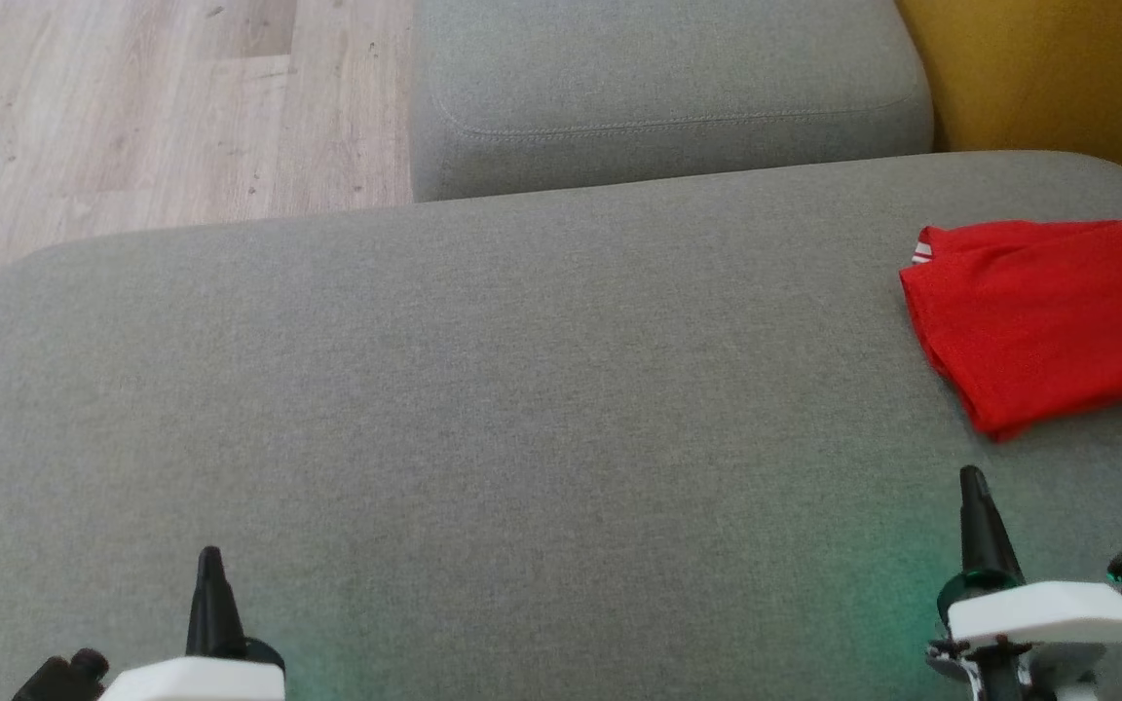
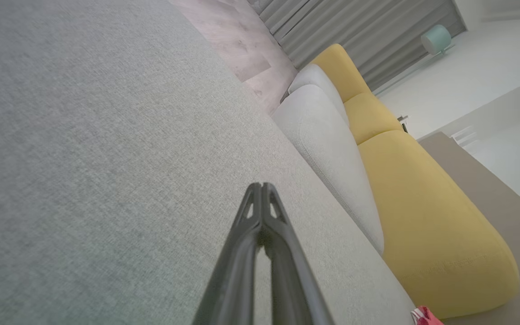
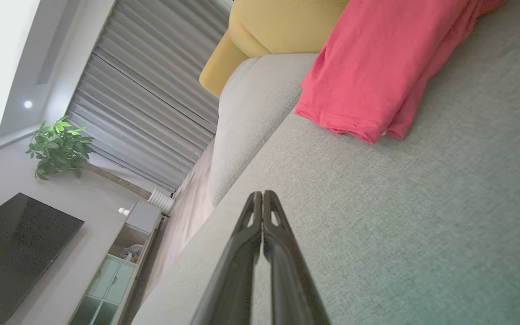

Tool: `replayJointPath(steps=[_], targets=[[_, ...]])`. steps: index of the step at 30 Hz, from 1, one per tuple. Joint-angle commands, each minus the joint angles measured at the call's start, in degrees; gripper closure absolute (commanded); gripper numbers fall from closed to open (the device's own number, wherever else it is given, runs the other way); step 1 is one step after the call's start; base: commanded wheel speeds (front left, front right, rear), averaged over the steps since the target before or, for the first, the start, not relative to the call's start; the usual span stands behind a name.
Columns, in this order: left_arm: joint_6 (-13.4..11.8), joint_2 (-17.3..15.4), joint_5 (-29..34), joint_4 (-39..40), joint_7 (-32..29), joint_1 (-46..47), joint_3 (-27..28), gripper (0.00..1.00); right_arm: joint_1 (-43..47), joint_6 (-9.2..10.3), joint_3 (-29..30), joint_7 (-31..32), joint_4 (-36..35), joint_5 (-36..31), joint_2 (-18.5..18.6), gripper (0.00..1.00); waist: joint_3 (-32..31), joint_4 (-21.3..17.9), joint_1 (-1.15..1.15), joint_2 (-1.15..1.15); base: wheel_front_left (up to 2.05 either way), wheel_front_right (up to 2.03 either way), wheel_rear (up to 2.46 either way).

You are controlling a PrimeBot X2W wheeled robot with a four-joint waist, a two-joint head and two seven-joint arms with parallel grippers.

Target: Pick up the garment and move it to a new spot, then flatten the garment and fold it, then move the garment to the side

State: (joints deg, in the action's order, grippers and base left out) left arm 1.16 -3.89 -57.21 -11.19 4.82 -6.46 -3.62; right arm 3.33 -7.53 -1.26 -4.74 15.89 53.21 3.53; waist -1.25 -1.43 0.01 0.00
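The garment (image 1: 1048, 316) is a red cloth, folded into a compact rectangle, lying at the right edge of the grey sofa seat (image 1: 483, 389). The right wrist view shows the garment (image 3: 377, 67) ahead and to the right of my fingers; a small corner of the garment (image 2: 427, 316) peeks in at the bottom of the left wrist view. My right gripper (image 1: 972, 474) hovers near the front of the seat, just short of the cloth, shut and holding nothing. Far to the left, my left gripper (image 1: 210, 553) is also shut and holding nothing over bare cushion.
A second grey cushion (image 1: 668, 88) adjoins the seat at the back. Yellow sofa sections (image 1: 1058, 68) stand at the back right. Wooden floor (image 1: 132, 107) lies beyond the seat's left edge. A television (image 3: 11, 253), a cabinet and a potted plant (image 3: 59, 146) stand farther off.
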Motion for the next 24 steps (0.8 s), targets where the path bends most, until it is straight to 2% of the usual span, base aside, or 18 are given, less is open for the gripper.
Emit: replayJointPath(steps=[1,24], targets=[[0.58,-0.83,-2.14,1.3,-0.43,3.38,1.8,1.0,-3.55,0.02,-0.16,0.45,-1.91,2.51,1.07,1.0,0.06,0.06,0.0,0.0,0.0,0.0,0.0],[2.96,-0.83,-16.62,-0.36,-4.08,7.13,4.19,1.0,-5.92,0.03,2.06,4.06,-1.96,18.5,1.13,1.0,0.63,0.62,0.0,0.0,0.0,0.0,0.0]])
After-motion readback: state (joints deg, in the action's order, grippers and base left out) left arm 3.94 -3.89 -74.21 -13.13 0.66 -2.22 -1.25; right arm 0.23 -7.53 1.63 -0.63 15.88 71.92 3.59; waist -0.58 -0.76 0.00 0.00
